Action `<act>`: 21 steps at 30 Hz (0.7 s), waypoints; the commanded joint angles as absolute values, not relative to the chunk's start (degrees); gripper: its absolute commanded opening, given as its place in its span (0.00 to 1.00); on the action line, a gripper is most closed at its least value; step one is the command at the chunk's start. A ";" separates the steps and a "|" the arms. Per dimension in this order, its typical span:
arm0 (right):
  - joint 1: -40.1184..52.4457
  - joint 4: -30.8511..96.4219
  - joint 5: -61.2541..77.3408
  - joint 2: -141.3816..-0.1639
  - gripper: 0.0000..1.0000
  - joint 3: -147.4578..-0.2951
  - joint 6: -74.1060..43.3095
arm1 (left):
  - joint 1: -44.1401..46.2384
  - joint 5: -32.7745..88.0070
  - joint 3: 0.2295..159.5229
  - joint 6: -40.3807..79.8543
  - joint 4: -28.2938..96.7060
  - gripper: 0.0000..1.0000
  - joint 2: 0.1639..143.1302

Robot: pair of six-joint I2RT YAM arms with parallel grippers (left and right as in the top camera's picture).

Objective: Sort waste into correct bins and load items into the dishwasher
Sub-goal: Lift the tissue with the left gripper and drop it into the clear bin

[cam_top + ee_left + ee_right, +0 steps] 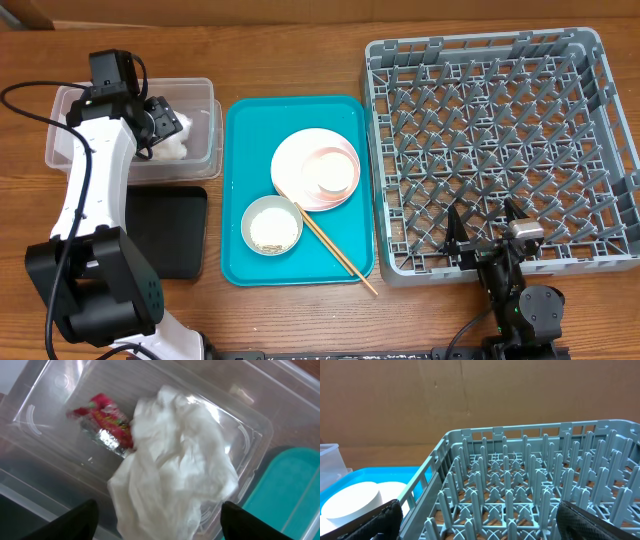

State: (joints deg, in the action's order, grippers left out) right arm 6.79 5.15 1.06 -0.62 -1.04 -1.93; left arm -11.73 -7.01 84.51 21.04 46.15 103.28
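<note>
The crumpled white tissue [175,460] and the red-and-white wrapper [105,422] lie inside the clear tub [75,105] at the back left. My left gripper [157,527] is open just above the tissue, with a finger on either side of it; it also shows in the overhead view [160,118]. The pink plate with the upturned white cup on it, the whitish bowl [271,224] holding rice grains, and the chopsticks [335,250] lie on the teal tray [240,130]. My right gripper [480,522] is open and empty over the front edge of the grey dish rack [500,150].
The black tray [165,232] sits in front of the clear tub, left of the teal tray. In the right wrist view the rack's upright pegs [520,480] stand close ahead, and the teal tray [385,474] with a white dish [352,502] lies to the left.
</note>
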 commanded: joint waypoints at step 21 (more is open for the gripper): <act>7.07 4.82 0.67 -0.16 1.00 -0.45 -2.44 | 14.57 24.47 64.77 12.75 66.87 0.05 92.68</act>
